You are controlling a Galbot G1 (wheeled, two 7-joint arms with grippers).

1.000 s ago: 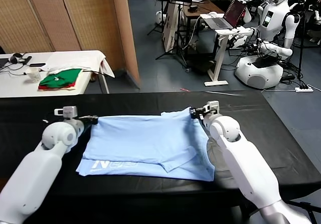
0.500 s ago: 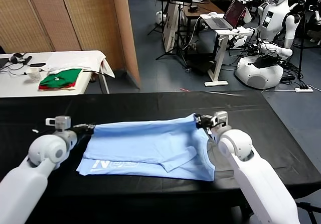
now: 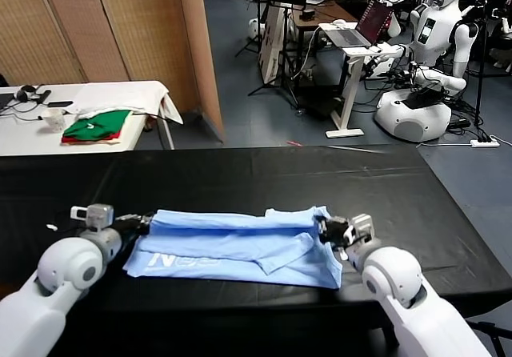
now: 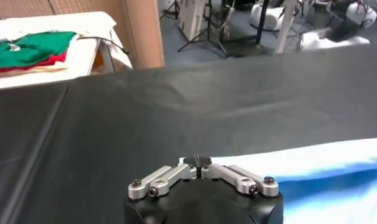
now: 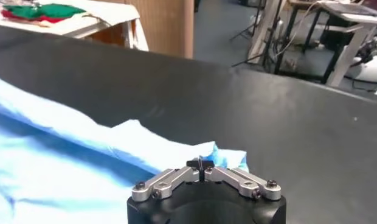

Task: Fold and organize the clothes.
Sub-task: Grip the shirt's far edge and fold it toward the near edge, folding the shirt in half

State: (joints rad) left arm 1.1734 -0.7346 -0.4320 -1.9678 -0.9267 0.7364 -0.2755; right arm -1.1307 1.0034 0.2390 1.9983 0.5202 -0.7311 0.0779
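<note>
A pale blue T-shirt [image 3: 240, 245] of thin, soft cotton lies on the black table [image 3: 264, 177], near its front edge, folded into a long, low band with rumpled layers and faint white lettering at its left front. The left claw [image 3: 142, 224] is clamped on the shirt's left corner, its metal fingers pressed together over the fabric. The right claw [image 3: 326, 229] is pinched on the right corner, where the cloth bunches into a small peak. The table's cover is smooth and matte, with slight creases. Green and red garments [image 3: 98, 125] sit folded on a white side table [image 3: 120, 94] beyond.
</note>
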